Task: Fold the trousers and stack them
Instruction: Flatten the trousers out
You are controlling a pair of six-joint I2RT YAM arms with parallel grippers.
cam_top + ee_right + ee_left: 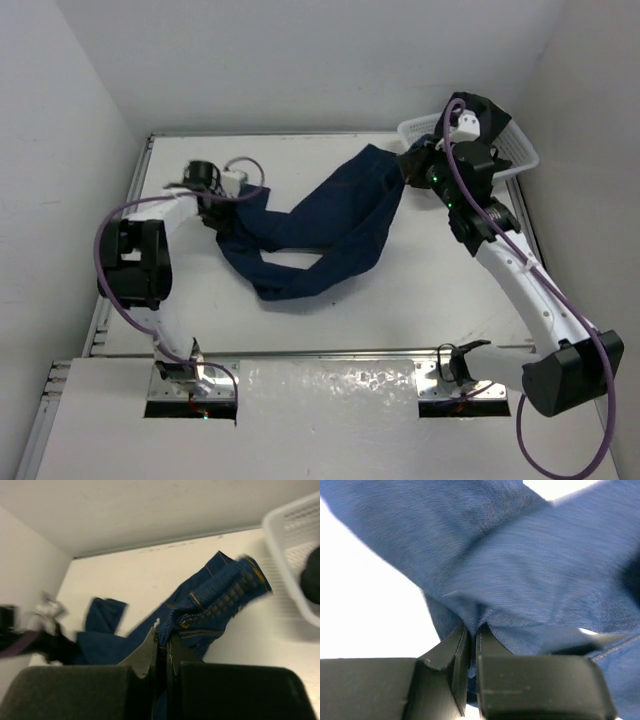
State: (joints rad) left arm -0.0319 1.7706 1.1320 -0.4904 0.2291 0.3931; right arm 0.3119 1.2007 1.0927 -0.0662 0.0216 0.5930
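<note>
On table (420, 295), trousers (330, 215) span left pincer (213, 205) to right pincer (404, 166); basket (518, 150) far-right corner, behind right pincer.

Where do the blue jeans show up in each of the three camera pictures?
Top external: the jeans stretch across the middle, from left to upper right.
Left wrist: they fill most of the frame, close up.
Right wrist: centre, trailing down-left.
Shared landmark: the white basket, far right in top external, right edge in right wrist; not in left wrist.
</note>
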